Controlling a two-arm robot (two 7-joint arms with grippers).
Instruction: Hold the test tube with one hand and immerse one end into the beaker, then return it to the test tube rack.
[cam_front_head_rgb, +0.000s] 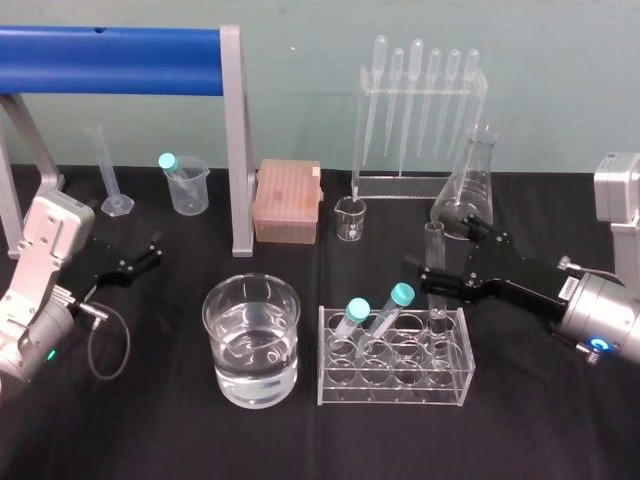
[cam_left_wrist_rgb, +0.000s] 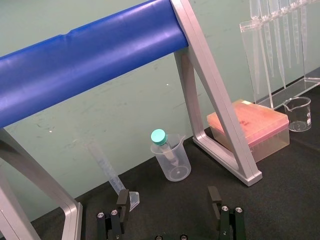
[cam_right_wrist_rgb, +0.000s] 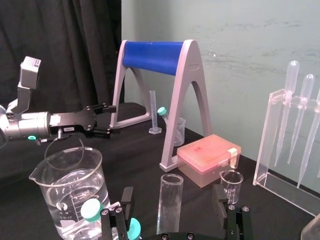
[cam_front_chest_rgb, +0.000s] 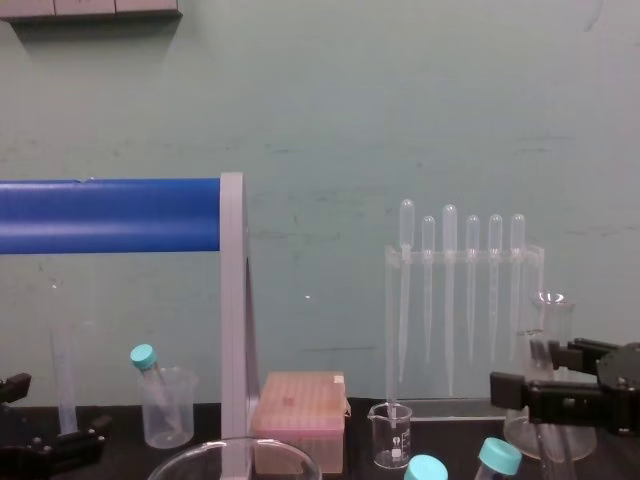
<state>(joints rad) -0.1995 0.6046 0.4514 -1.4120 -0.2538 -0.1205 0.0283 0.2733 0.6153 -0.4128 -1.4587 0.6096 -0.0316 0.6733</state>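
The test tube (cam_front_head_rgb: 433, 262) stands upright in a back slot of the clear test tube rack (cam_front_head_rgb: 395, 375). My right gripper (cam_front_head_rgb: 444, 250) is open around the tube's upper part; in the right wrist view the tube (cam_right_wrist_rgb: 169, 205) rises between the fingers (cam_right_wrist_rgb: 127, 199), apart from both. The big water-filled beaker (cam_front_head_rgb: 251, 340) stands left of the rack. Two teal-capped tubes (cam_front_head_rgb: 352, 318) lean in the rack's front slots. My left gripper (cam_front_head_rgb: 140, 258) is open over the cloth at the far left, holding nothing.
A blue roller on a grey frame (cam_front_head_rgb: 237, 140) spans the back left. Beneath it stand a plastic cup (cam_front_head_rgb: 188, 185) and a graduated cylinder (cam_front_head_rgb: 112, 170). A pink tip box (cam_front_head_rgb: 287, 203), small beaker (cam_front_head_rgb: 351, 218), pipette stand (cam_front_head_rgb: 418, 120) and conical flask (cam_front_head_rgb: 470, 185) line the back.
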